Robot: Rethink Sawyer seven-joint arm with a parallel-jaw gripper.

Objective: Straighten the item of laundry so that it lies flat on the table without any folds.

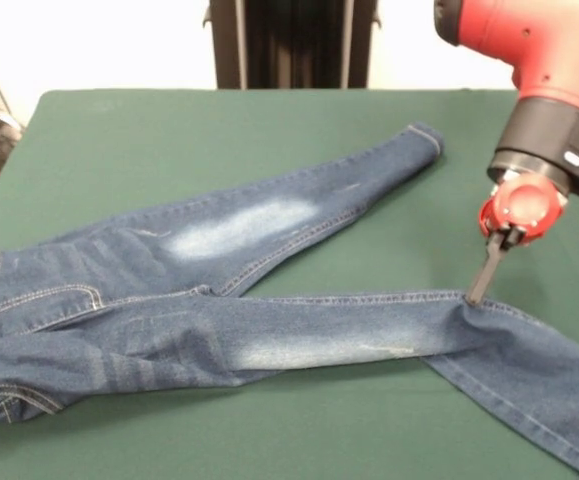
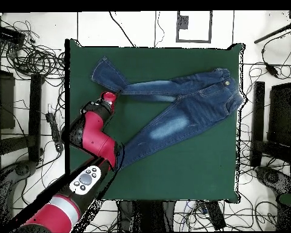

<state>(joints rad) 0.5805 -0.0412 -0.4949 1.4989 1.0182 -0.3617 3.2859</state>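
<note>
- Jeans (image 1: 269, 300) sprawl across the green counter (image 1: 119, 140), the near leg kinked at the knee.
- Claw (image 1: 476, 293) clenched, tip pressing that kink; the lower leg runs on rightward, nearer.

The small pair of blue denim jeans (image 1: 269, 300) shows faded whitish thigh patches and tan stitching against the large dark green felt-covered table (image 1: 169, 130), beside the red and black robot arm (image 1: 559, 70) with its black-tipped gripper (image 1: 477, 292).
</note>
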